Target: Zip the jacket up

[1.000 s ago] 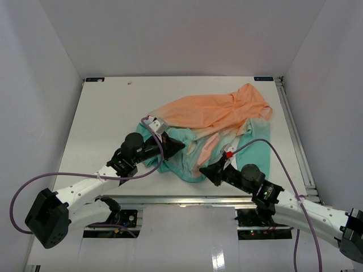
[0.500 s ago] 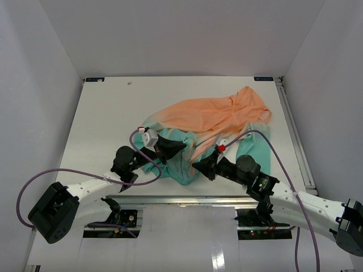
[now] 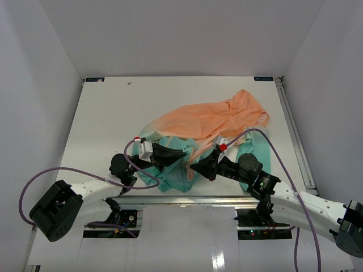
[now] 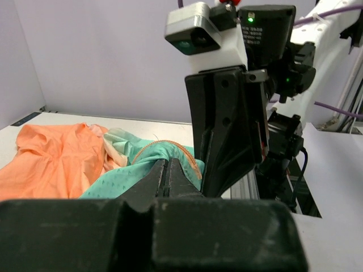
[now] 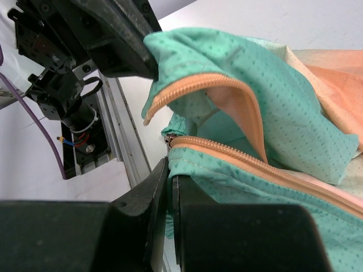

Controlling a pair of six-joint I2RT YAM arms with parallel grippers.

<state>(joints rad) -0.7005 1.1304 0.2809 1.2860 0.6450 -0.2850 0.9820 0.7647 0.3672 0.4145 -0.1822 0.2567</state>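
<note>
Table (image 3: 102,113) bears jacket (image 3: 204,119); left end effector (image 3: 182,152) and right end effector (image 3: 193,166) clamp its hem.

**Both grippers hold the teal edges**

You see your right gripper (image 5: 169,169) closed on the lower teal edge of the jacket (image 5: 272,107), just under the orange zipper (image 5: 238,156). The left gripper (image 5: 136,54) holds the other edge raised above the white worktop (image 5: 255,20).

White table (image 3: 108,113); small dark speck (image 3: 130,83) near far-left corner; metal rail (image 3: 210,199) along near edge.
</note>
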